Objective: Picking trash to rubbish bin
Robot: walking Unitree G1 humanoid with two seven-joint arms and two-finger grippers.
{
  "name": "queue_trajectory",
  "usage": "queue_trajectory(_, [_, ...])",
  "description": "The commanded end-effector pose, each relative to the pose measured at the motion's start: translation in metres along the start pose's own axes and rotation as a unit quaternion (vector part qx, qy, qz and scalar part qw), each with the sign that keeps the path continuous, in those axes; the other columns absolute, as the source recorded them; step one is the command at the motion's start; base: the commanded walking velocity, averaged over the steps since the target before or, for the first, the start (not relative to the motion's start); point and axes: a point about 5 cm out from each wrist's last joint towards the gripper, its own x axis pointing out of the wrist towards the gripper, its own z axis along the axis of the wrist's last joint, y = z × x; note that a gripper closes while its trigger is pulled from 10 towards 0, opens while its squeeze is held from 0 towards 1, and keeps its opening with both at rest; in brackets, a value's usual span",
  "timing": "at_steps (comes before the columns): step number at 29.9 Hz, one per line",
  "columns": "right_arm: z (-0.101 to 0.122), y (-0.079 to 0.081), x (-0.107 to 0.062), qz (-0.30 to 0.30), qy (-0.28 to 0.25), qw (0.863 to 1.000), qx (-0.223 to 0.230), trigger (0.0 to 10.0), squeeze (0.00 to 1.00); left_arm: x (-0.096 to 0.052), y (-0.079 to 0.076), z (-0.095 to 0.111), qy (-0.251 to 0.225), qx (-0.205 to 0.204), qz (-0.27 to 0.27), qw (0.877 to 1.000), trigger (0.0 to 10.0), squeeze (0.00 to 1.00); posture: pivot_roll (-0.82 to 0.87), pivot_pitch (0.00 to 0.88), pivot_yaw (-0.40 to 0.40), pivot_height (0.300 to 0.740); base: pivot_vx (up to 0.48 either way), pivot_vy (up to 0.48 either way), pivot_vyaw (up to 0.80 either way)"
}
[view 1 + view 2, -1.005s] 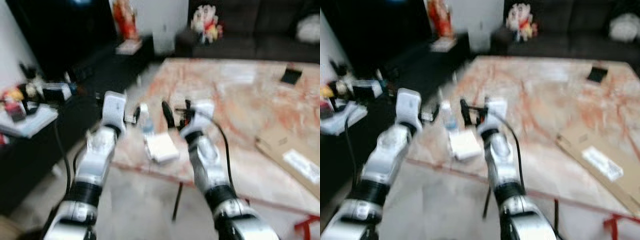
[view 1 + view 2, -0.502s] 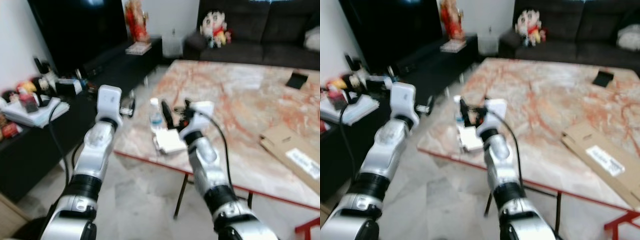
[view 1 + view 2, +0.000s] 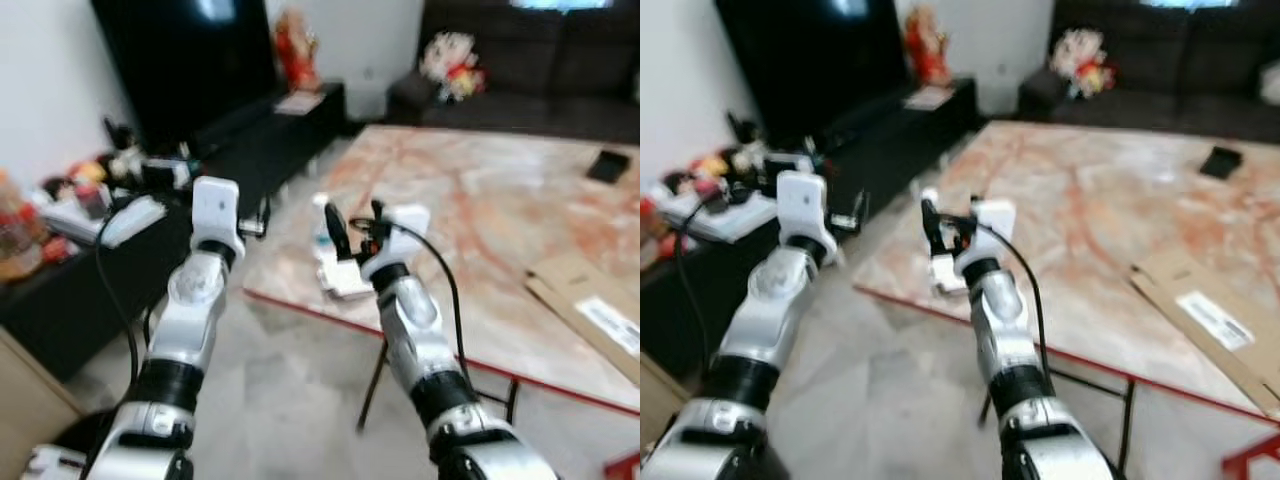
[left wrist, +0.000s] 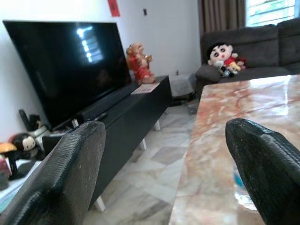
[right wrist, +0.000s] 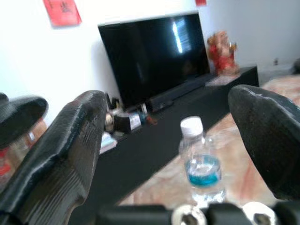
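Note:
A clear plastic bottle (image 5: 201, 165) with a white cap and blue label stands near the corner of the marble table (image 3: 480, 210). Beside it lies a flat white packet (image 3: 345, 278). My right gripper (image 3: 355, 224) is held up over that corner, open and holding nothing; in the right wrist view the bottle stands ahead between its fingers (image 5: 70, 140). My left gripper (image 3: 258, 222) hovers left of the table edge, over the floor. It is open and holds nothing, its fingers (image 4: 65, 178) wide apart, with the bottle (image 4: 240, 187) partly hidden behind one of them.
A cardboard sheet (image 3: 585, 300) and a small black item (image 3: 607, 165) lie on the table's right side. A black TV bench (image 3: 250, 130) with a television runs along the left, cluttered at its near end (image 3: 90, 195). A dark sofa (image 3: 540, 60) stands behind. Tiled floor (image 3: 290, 400) lies before the table.
The whole picture has shifted and sharpened, so the camera has moved. Both arms have moved and risen a little, and the bottle and packet stay on the table corner.

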Motion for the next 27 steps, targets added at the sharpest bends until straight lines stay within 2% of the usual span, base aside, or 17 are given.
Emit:
queue_trajectory(1, [0.005,0.006,0.005,0.01,-0.007,1.0,-0.002,10.0,0.0,0.002,0.005,0.005,-0.009,0.009,0.008,1.0,10.0,0.0,0.08,0.0,0.059,0.74,0.48,0.0,0.0])
queue_trajectory(13, [0.005,0.008,0.005,0.015,-0.006,1.0,0.006,10.0,0.0,-0.001,0.001,0.007,-0.018,0.01,-0.004,1.0,10.0,0.0,0.08,0.0,0.065,0.74,0.48,0.0,0.0])
queue_trajectory(17, [0.006,0.009,0.005,0.016,-0.011,1.0,0.002,10.0,0.0,-0.003,0.001,0.008,-0.022,0.011,-0.009,1.0,10.0,0.0,0.08,0.0,0.066,0.74,0.48,0.0,-0.6])
queue_trajectory(20, [0.005,0.009,0.005,0.016,-0.01,1.0,0.006,10.0,0.0,-0.005,0.001,0.01,-0.028,0.013,-0.011,0.999,10.0,0.0,0.08,0.0,0.066,0.74,0.262,0.0,0.0])
queue_trajectory(27, [0.004,0.009,0.004,0.016,-0.01,1.0,0.007,10.0,0.0,-0.012,-0.003,0.016,-0.038,0.016,-0.019,0.999,10.0,0.0,0.08,0.0,0.069,0.74,0.0,0.0,0.0])
